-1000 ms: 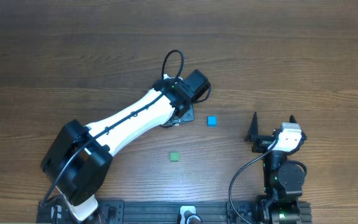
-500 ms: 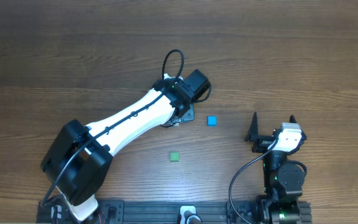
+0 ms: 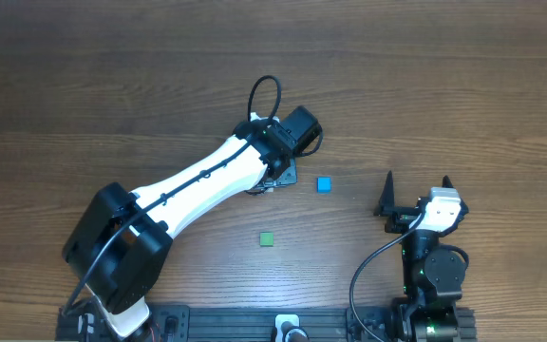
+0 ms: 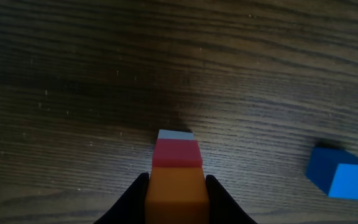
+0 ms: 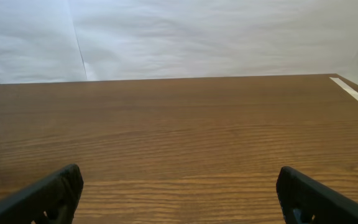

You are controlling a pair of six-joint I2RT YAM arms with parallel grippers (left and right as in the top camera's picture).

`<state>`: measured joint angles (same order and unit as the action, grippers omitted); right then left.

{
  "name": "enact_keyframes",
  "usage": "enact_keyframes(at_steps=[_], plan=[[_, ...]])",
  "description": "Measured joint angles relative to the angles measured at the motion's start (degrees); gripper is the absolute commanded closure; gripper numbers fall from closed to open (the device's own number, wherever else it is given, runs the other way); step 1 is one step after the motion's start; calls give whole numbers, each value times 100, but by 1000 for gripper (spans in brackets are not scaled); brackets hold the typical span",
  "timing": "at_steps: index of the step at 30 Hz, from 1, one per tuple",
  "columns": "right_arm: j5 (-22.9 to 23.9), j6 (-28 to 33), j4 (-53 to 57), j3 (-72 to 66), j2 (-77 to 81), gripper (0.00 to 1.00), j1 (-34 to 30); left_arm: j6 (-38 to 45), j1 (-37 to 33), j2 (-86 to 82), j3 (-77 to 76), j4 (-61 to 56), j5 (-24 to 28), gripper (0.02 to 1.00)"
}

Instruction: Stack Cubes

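Orange cube (image 4: 175, 190) sits gripped in the left claw (image 4: 176, 179), stacked atop a red cube (image 4: 178, 153) and grey cube (image 4: 175, 134); the right claw (image 5: 179, 193) gapes open.

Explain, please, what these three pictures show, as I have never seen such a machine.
These are two robot arms at a wooden table. One picture looks down from above; the other two come from cameras on each arm's wrist. The left pincer grips an orange cube atop a red cube and a grey cube. A blue cube and a green cube lie loose nearby. The right pincer is open and holds nothing.
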<state>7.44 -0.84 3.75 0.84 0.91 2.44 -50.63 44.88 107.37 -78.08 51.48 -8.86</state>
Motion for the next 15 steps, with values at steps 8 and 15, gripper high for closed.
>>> enact_keyframes(at_steps=[8,15], plan=[[0,2,0,0,0,7,0,0,0,0,0,9,-20,875],[0,2,0,0,0,9,0,0,0,0,0,7,-48,873]])
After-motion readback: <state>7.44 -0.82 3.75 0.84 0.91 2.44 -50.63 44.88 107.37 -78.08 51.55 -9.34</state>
